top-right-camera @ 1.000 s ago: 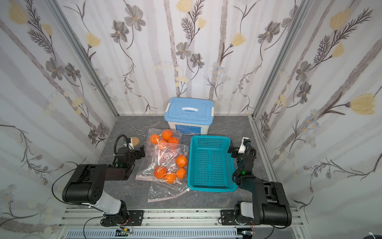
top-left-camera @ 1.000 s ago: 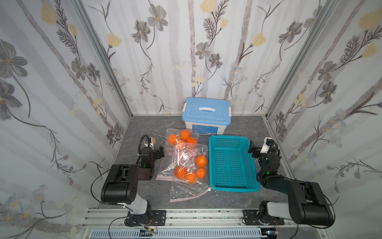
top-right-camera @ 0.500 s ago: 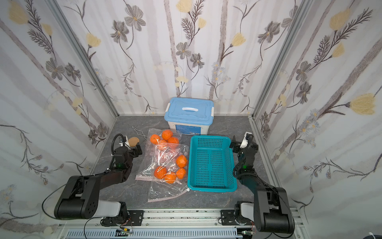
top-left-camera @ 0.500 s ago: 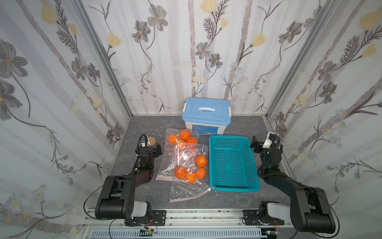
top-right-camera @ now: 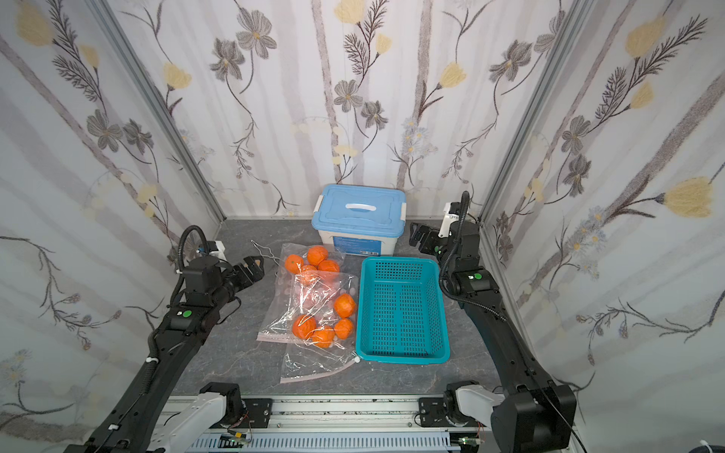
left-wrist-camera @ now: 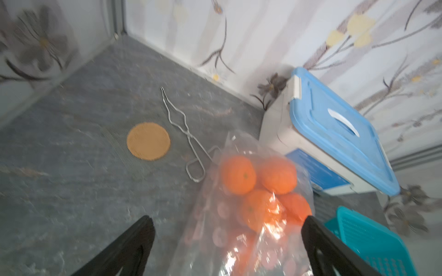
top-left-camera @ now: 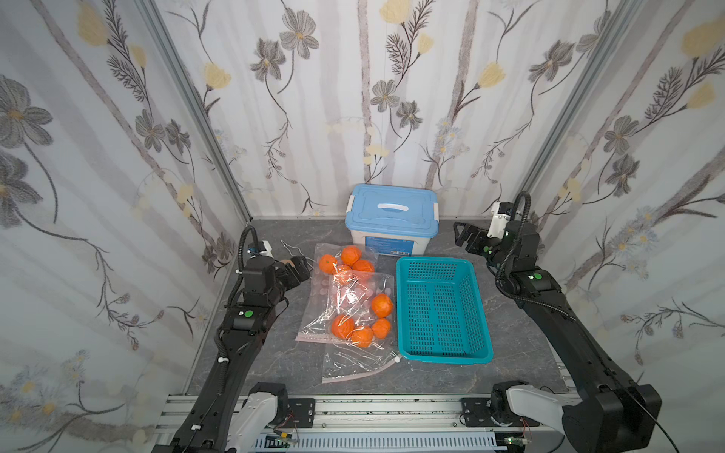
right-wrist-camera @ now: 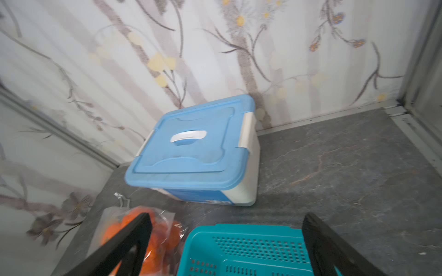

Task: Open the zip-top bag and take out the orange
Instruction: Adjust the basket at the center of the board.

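- Both arms had lifted out of their folded rest and reached forward over the grey tabletop (top-left-camera: 280, 359). I judged this to be only the approach, with nothing touched yet.
- The left gripper (top-left-camera: 300, 268), jaws wide apart and empty, hung just beside the far end of the clear zip-top plastic bags (top-left-camera: 353, 302), near the round oranges (top-left-camera: 345, 261) sealed inside.
- The right gripper (top-left-camera: 463, 237), likewise spread and empty, hovered beyond the teal perforated basket (top-left-camera: 439, 310), well apart from the bags.
- The pink zip strips (top-left-camera: 355, 374) lay at the bags' near end, away from both grippers.
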